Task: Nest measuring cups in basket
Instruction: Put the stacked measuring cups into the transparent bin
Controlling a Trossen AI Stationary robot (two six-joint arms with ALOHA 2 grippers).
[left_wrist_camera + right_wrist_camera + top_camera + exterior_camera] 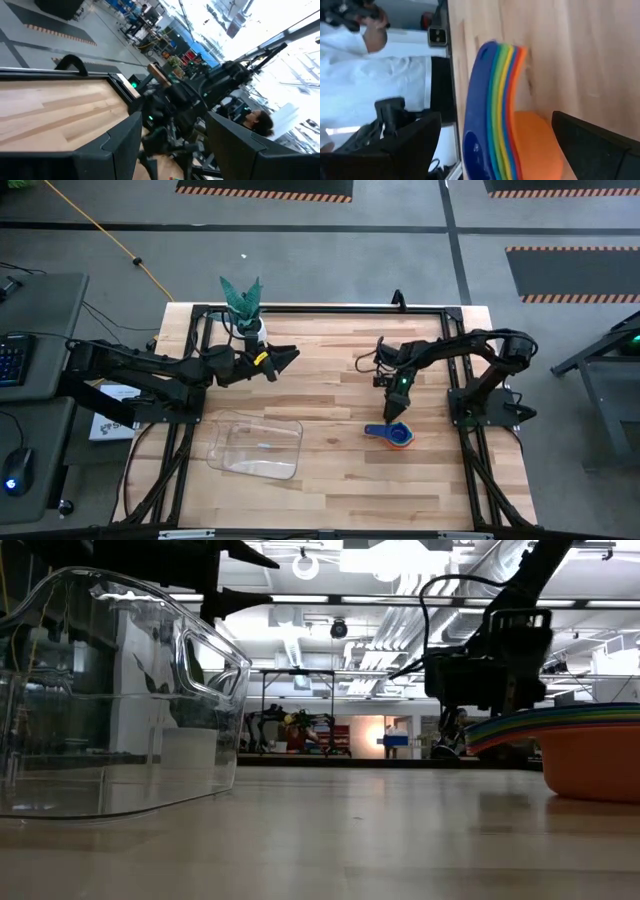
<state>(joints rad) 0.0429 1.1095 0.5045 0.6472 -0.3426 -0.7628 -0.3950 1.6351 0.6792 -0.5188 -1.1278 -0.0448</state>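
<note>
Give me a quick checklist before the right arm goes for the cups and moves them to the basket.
1. Cups nested in one stack on the table: ok.
2. Right gripper open, right over the cups: ok.
3. Nothing held in the right gripper: ok.
4. Basket upright on the table, nothing in it: ok.
5. Left gripper open, raised near the plant, away from the basket: ok.
6. Table bare between cups and basket: ok.
</note>
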